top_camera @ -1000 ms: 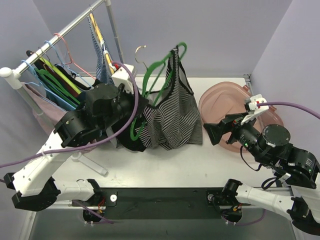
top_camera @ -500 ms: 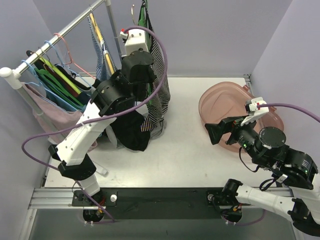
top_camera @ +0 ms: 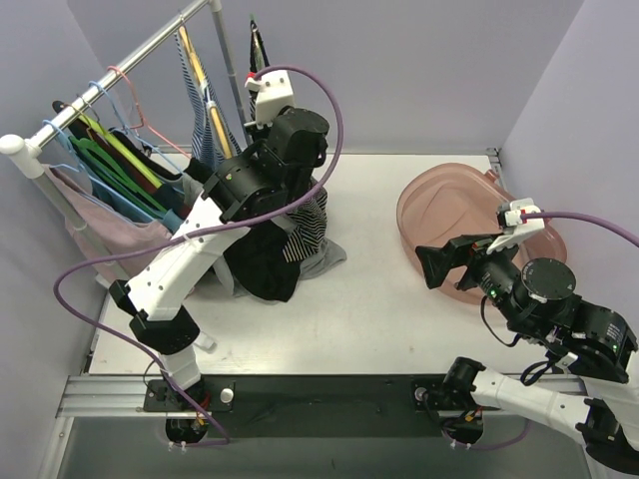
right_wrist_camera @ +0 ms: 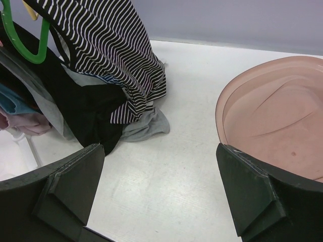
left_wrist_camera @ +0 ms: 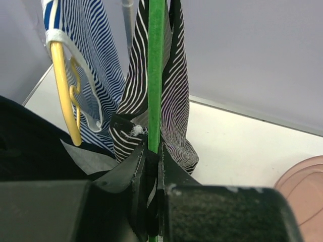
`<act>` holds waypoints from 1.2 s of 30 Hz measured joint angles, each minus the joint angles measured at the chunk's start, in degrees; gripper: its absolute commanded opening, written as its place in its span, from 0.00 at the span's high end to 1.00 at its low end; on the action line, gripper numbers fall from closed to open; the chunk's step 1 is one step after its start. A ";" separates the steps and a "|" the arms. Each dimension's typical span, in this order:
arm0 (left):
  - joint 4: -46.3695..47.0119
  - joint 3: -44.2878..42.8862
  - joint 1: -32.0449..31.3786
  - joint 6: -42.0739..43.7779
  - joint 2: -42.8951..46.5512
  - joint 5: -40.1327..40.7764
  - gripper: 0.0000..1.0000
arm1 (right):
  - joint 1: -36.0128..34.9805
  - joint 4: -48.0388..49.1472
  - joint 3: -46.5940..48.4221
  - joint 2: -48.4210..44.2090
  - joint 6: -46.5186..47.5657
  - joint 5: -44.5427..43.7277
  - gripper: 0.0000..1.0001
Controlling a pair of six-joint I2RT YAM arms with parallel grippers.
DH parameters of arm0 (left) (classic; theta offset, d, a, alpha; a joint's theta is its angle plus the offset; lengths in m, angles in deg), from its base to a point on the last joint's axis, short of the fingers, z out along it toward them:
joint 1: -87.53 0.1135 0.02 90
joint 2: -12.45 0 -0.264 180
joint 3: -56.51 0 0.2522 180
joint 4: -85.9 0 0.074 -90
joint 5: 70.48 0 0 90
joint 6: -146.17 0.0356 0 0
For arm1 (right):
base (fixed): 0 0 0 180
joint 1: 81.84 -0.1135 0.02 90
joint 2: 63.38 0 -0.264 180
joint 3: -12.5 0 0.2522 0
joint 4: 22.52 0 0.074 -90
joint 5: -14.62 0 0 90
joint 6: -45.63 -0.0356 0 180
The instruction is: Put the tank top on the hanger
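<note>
here the left gripper [left_wrist_camera: 153, 162] clenches the green hanger [left_wrist_camera: 155, 75], tank top [left_wrist_camera: 175, 101] draped on it beside a yellow hanger [left_wrist_camera: 62, 91], hem seemingly touching black cloth [right_wrist_camera: 91, 112]. the right gripper [right_wrist_camera: 161, 195] gapes near a pink basin [right_wrist_camera: 275, 118].

rail [top_camera: 130, 62]: left rear, spare hangers [top_camera: 110, 150] hung on it | tank top [left_wrist_camera: 174, 101]: draped over hanger [left_wrist_camera: 155, 75], right of rail's far end, hem on clothes pile [top_camera: 262, 267] on table [top_camera: 379, 319] | left gripper [left_wrist_camera: 151, 171]: in front of tank top, clamped on hanger | basin [top_camera: 439, 195]: on table, right, well apart | right gripper [top_camera: 439, 267]: before basin
</note>
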 measured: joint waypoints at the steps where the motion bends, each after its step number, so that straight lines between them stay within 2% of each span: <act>1: -0.59 0.46 0.39 -0.94 0.00 0.07 1.00 | 0.00 0.02 -0.07 0.00 0.00 -0.07 0.00; 11: -6.95 1.36 5.53 -8.09 0.00 0.50 1.00 | 0.00 0.42 -0.46 0.00 0.04 -0.98 0.00; 19: -8.13 1.90 9.51 -9.51 -0.22 -1.42 1.00 | -0.02 0.76 -0.76 0.00 0.09 -1.25 0.00; 27: -7.26 -5.88 13.55 -4.85 -6.58 -2.58 1.00 | 0.00 0.76 -1.16 -0.02 0.31 -1.64 0.00; 36: -0.22 -7.52 14.84 3.52 -10.54 -1.38 1.00 | 0.00 0.79 -1.16 -0.07 1.36 -1.86 0.00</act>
